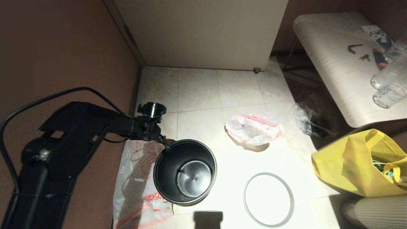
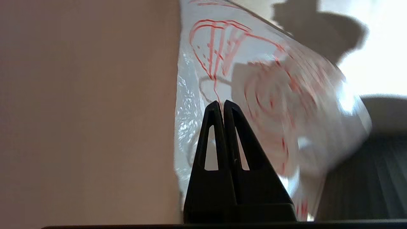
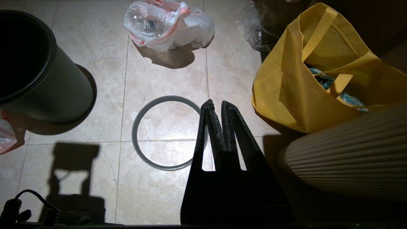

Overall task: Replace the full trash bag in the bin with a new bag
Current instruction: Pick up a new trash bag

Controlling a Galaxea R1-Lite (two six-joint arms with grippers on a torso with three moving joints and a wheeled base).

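Pale floor tiles (image 1: 203, 92), hemmed by a brown wall (image 1: 63, 47) and a cream panel, hold everything you need to see. Your left gripper (image 2: 221, 103) hangs at the bin's wall-side rim, above the new bag (image 1: 140, 178), its jaws pressed together on nothing; the wrist view looks past them at the red line drawing on that bag, but you cannot tell whether they touch the plastic. That bag lies flat on the tiles along the wall, its near side tucked under or behind the bin (image 1: 185, 171). The bin stands upright and unlined, its shiny metal bottom in plain sight. The grey ring (image 1: 268, 199) lies on the floor on the bin's right, apart from it. Farther back, between bin and desk (image 1: 334, 63), the full trash bag (image 1: 254, 128) sits as a lumpy bundle with clear bottles showing through. Clear plastic wrap (image 1: 306, 119) is crumpled in the shadow at the desk's edge. A yellow tote (image 1: 359, 162) slumps open near the ring's right, with a ribbed cream object (image 1: 378, 211) just beside it. Clear bottles (image 1: 391, 82) rest on the desk. Your right gripper (image 3: 217, 103) is parked over the ring's right side, jaws closed with only a sliver of floor between the tips, holding nothing
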